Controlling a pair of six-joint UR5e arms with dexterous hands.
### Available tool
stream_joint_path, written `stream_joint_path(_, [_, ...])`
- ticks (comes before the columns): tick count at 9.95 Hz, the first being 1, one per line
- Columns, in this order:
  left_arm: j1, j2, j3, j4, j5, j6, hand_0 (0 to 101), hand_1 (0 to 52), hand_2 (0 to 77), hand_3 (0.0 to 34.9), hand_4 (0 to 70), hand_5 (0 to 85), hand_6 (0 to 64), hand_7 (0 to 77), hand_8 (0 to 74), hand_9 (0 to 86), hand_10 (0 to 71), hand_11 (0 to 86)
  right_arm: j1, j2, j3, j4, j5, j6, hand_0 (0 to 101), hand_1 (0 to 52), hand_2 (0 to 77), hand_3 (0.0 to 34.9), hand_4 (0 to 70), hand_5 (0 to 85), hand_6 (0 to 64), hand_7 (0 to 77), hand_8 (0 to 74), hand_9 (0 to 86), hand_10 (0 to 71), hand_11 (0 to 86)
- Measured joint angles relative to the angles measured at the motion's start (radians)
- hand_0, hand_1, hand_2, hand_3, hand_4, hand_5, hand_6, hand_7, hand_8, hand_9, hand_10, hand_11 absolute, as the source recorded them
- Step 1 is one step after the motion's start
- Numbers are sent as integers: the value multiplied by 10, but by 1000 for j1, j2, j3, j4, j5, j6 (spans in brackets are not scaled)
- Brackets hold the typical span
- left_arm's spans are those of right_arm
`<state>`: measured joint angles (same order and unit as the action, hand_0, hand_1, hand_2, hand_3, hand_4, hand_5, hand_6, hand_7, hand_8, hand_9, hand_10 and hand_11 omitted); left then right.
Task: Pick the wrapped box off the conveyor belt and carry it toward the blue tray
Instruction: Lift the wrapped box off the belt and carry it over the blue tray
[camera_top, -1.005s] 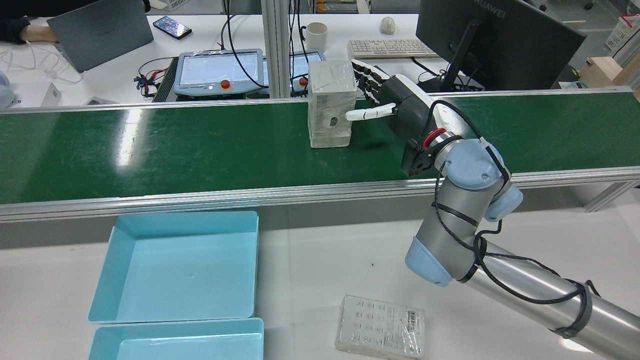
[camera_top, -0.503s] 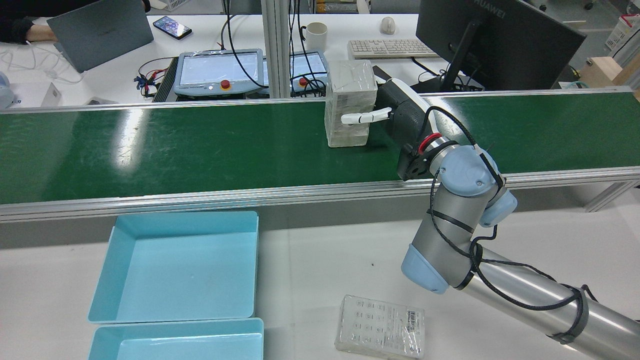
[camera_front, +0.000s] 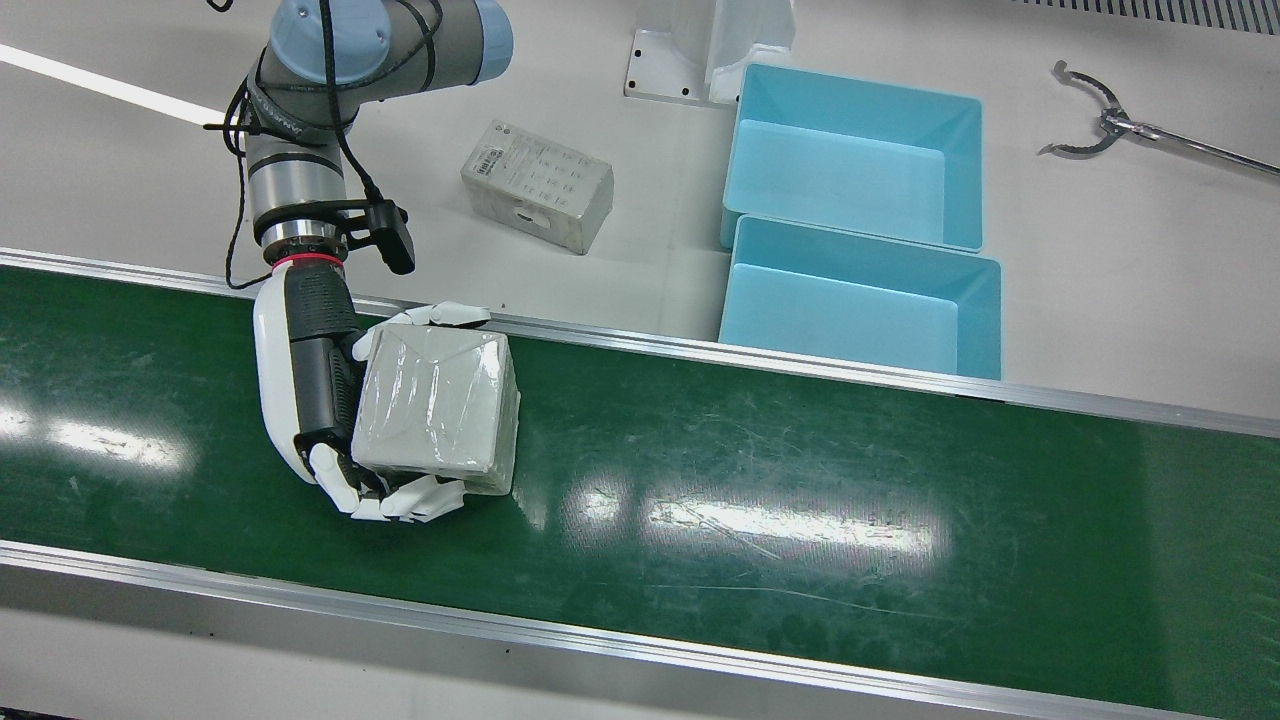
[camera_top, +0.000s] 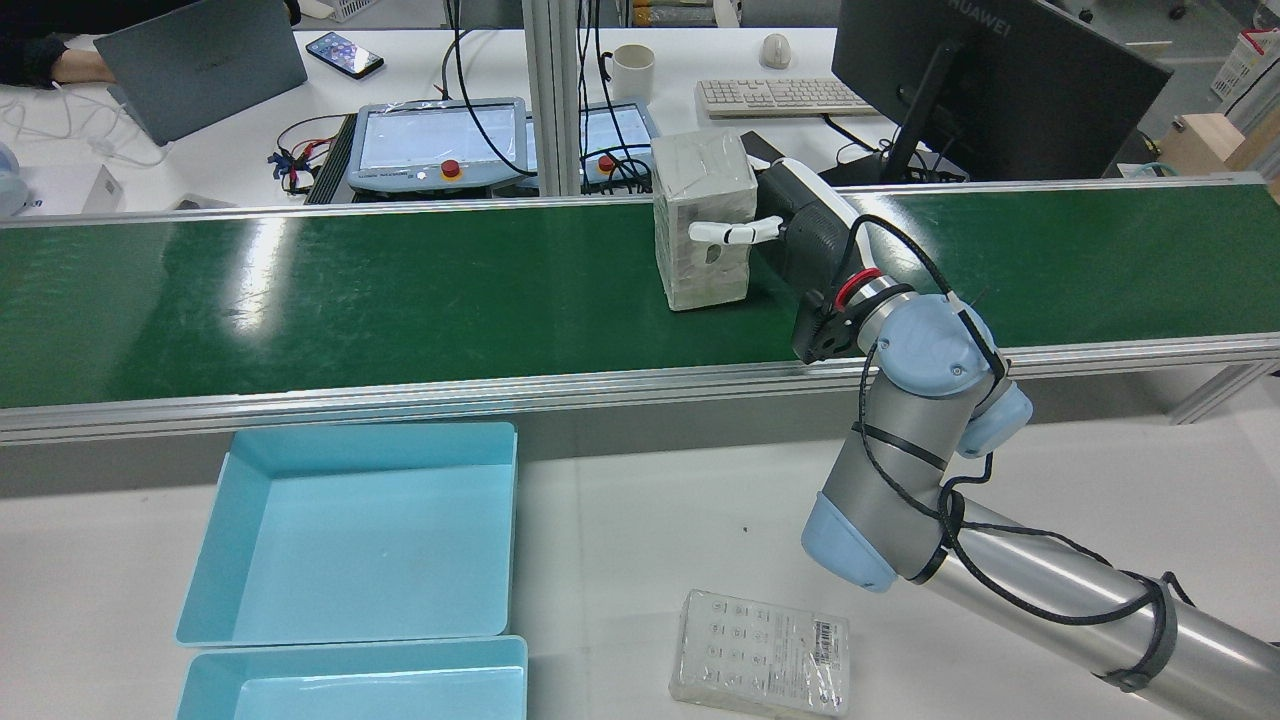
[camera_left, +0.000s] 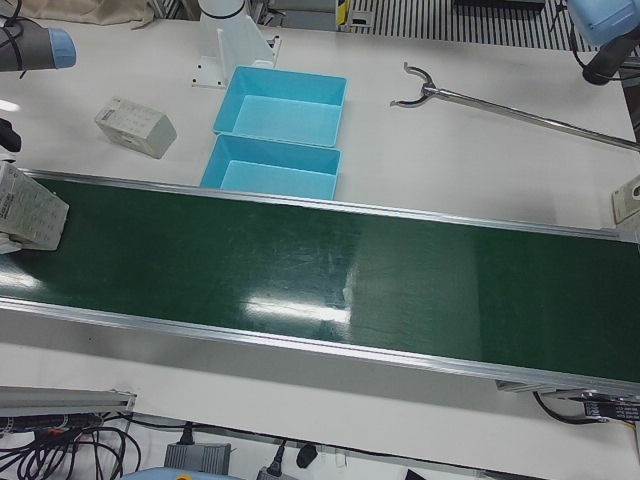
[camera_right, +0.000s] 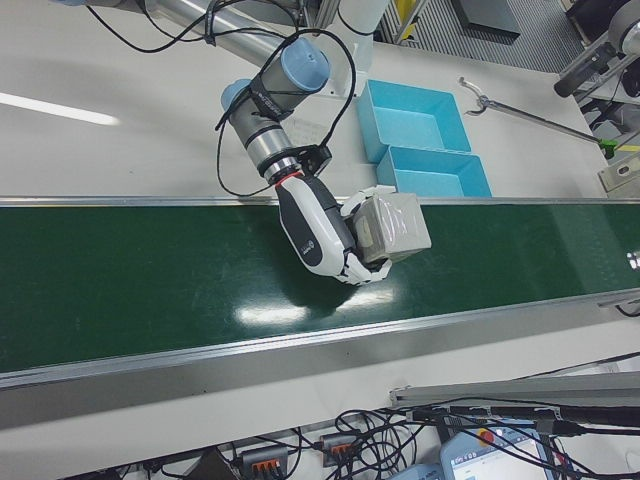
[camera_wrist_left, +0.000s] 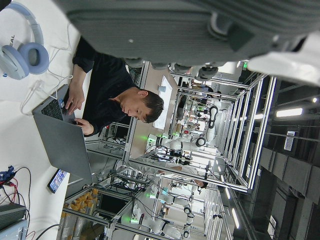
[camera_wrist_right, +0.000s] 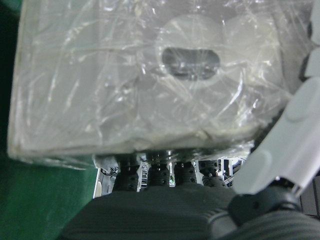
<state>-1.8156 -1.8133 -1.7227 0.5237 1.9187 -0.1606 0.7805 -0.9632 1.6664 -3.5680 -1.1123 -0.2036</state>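
The right hand (camera_front: 330, 410) grips the wrapped box (camera_front: 437, 410), fingers (camera_front: 415, 498) curled around its far face and a thumb across the near one. The box stands tilted on the green conveyor belt (camera_front: 800, 480), near its robot-side rail. Beyond that rail, the blue tray (camera_front: 860, 300) sits on the white table (camera_front: 1100, 260), well apart from the box. The left hand's palm (camera_wrist_left: 190, 35) covers the top of its own camera's view; the hand is open.

belt (camera_front: 800, 480) dk green | trays (camera_front: 860, 150) lt blue | box (camera_front: 440, 410) grey, clear wrap
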Motion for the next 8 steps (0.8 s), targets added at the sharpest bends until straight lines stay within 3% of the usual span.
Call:
stream_joint_path(2, [0, 0, 0, 0, 0, 0, 0, 0, 11, 0, 0, 11, 0, 0, 0, 0, 0, 0, 0, 0, 37, -2, 1, 0, 411, 5, 240, 13, 164, 524, 322, 355, 398, 387, 365, 360])
stream_joint_path(4, [0, 0, 0, 0, 0, 0, 0, 0, 11, 0, 0, 11, 0, 0, 0, 0, 0, 0, -14, 1, 107, -3, 6, -1, 411, 5, 256, 7, 175, 535, 355, 360, 447, 398, 398, 387])
stream_joint_path(7, [0, 0, 0, 0, 0, 0, 0, 0, 5, 0, 0, 11, 0, 0, 0, 0, 5, 0, -123, 2, 229, -4, 87, -23, 407, 5, 256, 7, 180, 545, 382, 360, 491, 398, 425, 409])
stream_joint_path(8, [0, 0, 0, 0, 0, 0, 0, 0, 5, 0, 0, 11, 0, 0, 0, 0, 0, 0, -179, 7, 268, -4, 126, -52, 407, 5, 256, 7, 180, 545, 382, 360, 491, 398, 425, 409])
